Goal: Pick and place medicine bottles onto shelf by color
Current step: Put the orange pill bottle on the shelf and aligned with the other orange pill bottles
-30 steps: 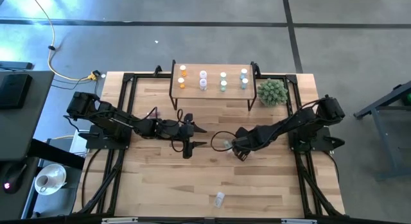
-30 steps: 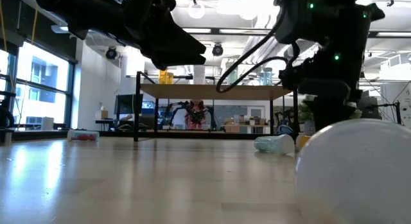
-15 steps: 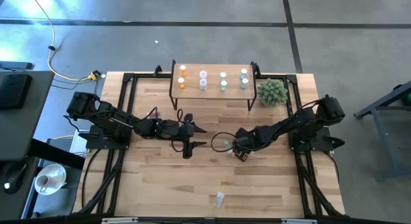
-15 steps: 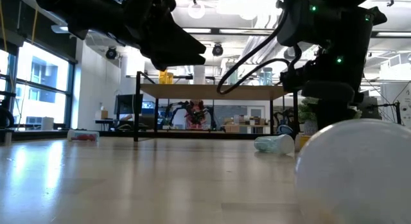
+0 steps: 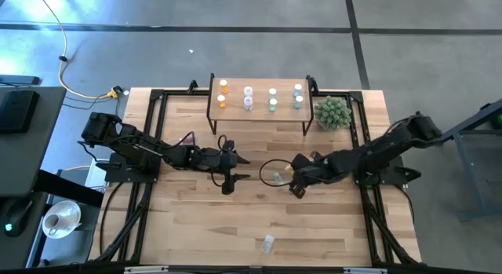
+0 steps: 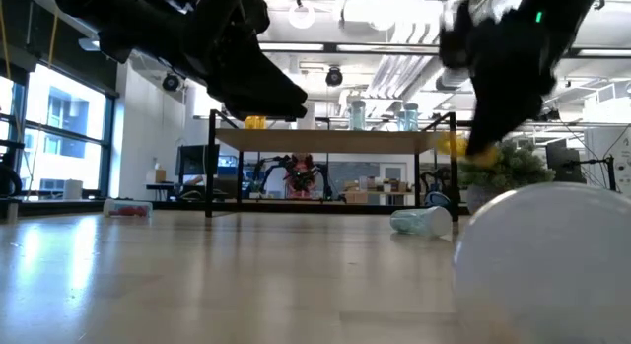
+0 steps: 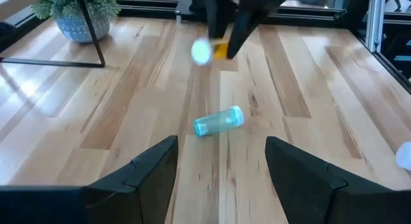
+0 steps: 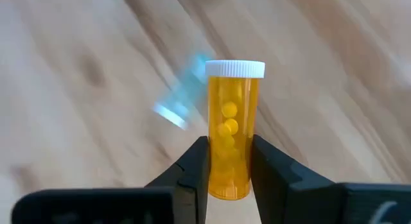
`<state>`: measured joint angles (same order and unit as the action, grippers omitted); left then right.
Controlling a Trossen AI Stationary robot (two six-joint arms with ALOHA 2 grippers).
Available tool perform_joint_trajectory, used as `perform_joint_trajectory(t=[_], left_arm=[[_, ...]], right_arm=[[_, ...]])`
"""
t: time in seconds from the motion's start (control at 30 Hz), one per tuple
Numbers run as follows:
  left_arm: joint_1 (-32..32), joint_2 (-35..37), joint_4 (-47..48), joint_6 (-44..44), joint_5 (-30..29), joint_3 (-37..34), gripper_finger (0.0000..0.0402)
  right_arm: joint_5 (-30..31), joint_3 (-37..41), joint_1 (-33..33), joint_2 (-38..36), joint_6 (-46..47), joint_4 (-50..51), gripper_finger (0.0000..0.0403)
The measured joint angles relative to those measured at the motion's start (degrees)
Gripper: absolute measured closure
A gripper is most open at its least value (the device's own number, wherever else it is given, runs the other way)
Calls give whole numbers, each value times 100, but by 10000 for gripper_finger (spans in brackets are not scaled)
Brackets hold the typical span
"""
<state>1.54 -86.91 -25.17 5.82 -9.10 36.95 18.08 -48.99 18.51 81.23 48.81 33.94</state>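
Since the frame one second ago, the right arm has stretched out and its elbow moved to the right, and the right hand (image 8: 229, 161) is now closed on an orange bottle (image 8: 232, 128), lifted clear of the bench (image 5: 196, 227).

On the left, the left hand (image 5: 233, 169) hovers near the bench middle with its fingers spread apart and nothing between them. Just right of it, a blue bottle (image 7: 219, 121) lies on its side on the wood, between the two hands. Next comes the right hand, which holds the orange bottle on its side, white cap on, with yellow pills visible inside.

At the far edge stands the shelf (image 5: 260, 111). On it the bottles are in pairs by colour: orange (image 5: 223, 93), pink (image 5: 248, 96), green (image 5: 272, 100), blue (image 5: 298, 96). Right of the shelf is a spiky green plant (image 5: 332, 111). One more bottle (image 5: 268, 244) lies at the near edge.
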Motion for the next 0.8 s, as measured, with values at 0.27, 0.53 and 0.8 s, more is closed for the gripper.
perform_joint_trajectory(t=[0.27, 0.53, 0.8], left_arm=[[0, 0, -223, 1, 2, 0, 178], [0, 0, -456, 15, 152, -1, 178], [17, 0, -1232, -151, 846, -2, 178]], right_arm=[[1635, 0, 587, -571, -1635, -1544, 329], [2014, -2, 652, -426, -3395, -3120, 329], [2125, -2, 657, -173, -4009, -3943, 329]])
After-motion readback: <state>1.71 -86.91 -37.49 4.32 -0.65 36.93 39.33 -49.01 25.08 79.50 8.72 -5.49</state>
